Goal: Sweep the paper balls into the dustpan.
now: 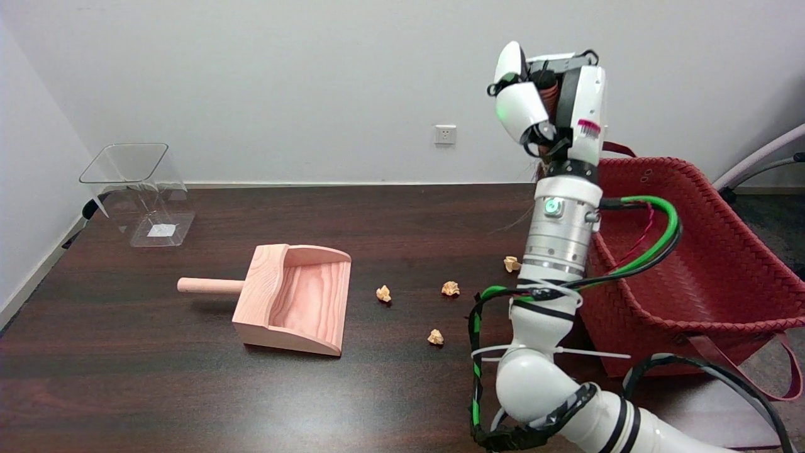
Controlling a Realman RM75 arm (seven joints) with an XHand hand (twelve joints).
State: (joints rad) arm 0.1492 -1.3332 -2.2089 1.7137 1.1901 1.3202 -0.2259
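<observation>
Paper balls lie scattered on the dark wooden table point(126, 352): one point(383, 294) just right of the wooden dustpan point(294, 298), one point(450, 289) further right, one point(435, 337) nearer the front, and one point(512, 263) beside the right arm. The dustpan's open mouth faces them, its handle pointing left. The right hand point(546, 100) is raised high above the table, fingers curled around a brown object; what it is cannot be told. A red woven basket point(704, 270) sits at right, a clear container point(139, 192) at far left.
</observation>
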